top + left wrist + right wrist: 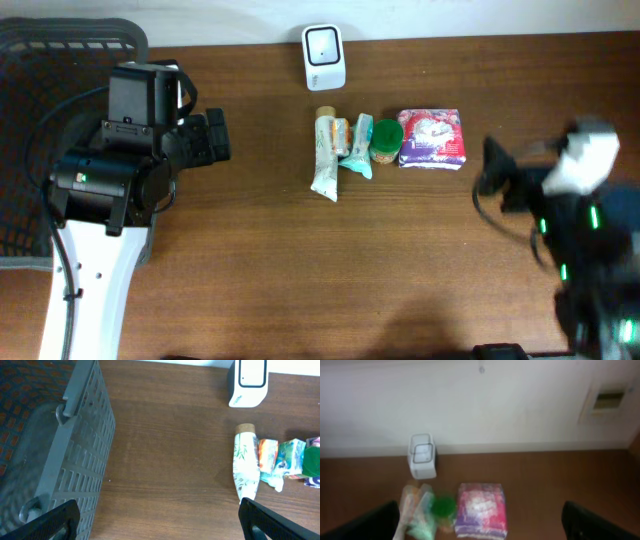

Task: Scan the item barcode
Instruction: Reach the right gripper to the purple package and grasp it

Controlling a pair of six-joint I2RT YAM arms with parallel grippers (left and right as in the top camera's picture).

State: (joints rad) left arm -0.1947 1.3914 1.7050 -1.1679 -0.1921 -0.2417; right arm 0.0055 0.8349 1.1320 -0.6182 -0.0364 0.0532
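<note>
A: Right wrist view soft all over; print on the pink packet [481,510] unreadable.
B: Agreed. Overhead, the grey basket [70,40] runs off the left edge, the right arm [585,165] smeared. Left wrist view clips the green lid [313,462] at its right edge.

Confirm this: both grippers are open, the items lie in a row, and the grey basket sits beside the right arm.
Wrong arm: the overhead view shows the grey basket beside the left arm. The left gripper and right gripper are open and the items lie in a row, as stated.

scanner [324,57], tube [327,150], pink packet [433,138] on brown table [280,260]
</note>
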